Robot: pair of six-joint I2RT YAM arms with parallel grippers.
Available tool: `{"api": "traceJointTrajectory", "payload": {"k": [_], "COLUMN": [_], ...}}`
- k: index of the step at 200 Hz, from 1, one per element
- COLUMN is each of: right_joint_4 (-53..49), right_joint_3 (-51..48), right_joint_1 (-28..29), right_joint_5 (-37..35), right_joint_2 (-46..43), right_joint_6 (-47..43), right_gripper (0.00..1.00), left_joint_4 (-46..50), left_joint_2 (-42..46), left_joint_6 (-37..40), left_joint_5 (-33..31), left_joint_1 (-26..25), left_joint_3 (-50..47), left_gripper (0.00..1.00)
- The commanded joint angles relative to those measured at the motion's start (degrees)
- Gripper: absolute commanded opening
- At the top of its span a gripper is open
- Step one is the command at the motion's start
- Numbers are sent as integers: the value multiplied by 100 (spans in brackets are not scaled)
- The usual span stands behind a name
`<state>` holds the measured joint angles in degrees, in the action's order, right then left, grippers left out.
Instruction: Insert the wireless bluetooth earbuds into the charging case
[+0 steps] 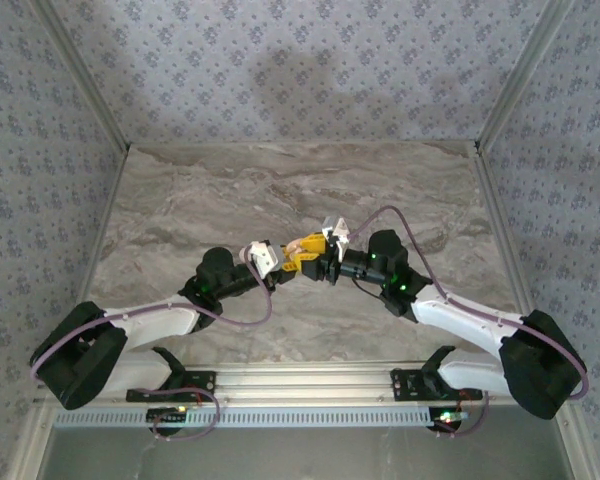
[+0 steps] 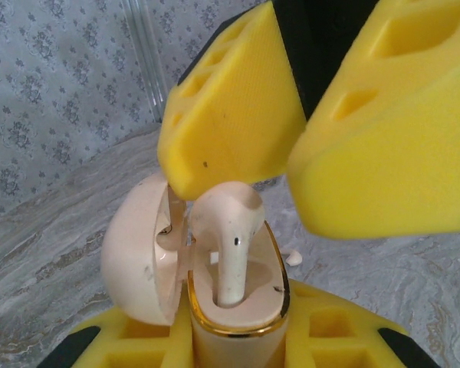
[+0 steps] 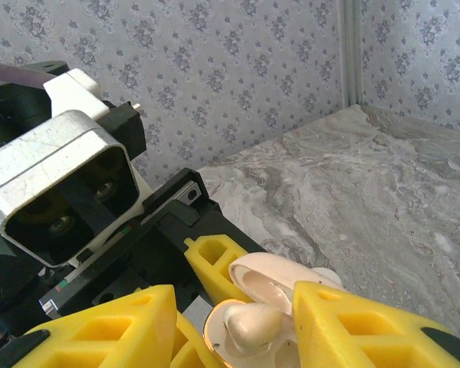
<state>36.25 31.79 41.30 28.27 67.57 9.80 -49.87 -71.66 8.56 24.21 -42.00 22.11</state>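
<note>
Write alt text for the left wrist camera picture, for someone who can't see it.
A cream earbud stands stem-down in an open, gold-rimmed charging case. The left gripper clamps the case from below between yellow fingers, and the right gripper hangs open over the earbud.

Glossy cream plastic charging case [image 2: 138, 253], shiny gold rim [image 2: 238, 331], matt grainy yellow right hand [image 2: 282, 192], smooth marbled table [image 1: 230, 190]
</note>
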Motion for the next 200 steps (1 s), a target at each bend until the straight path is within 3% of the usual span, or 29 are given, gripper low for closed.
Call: {"api": "traceJointTrajectory", "payload": {"k": [1,105,145,200], "right_joint_4": [-8,-672,-1540,-2132], "right_joint_3": [194,398,588,1026], "right_joint_1": [1,-76,-275,-363], "right_joint_5": [125,-14,-61,316], "right_joint_2": [-104,-605,-744,-360], "right_joint_6": [-31,100,707,1201], "right_gripper": [47,51,35,29], "left_joint_4": [-93,-49,-15,21], "left_joint_2": [161,187,214,196], "left_joint_6": [81,103,120,123], "left_joint_5": [84,60,49,58], "left_joint_1": [17,18,23,20], "left_joint_3": [136,127,136,184], "left_gripper": [13,13,13,13]}}
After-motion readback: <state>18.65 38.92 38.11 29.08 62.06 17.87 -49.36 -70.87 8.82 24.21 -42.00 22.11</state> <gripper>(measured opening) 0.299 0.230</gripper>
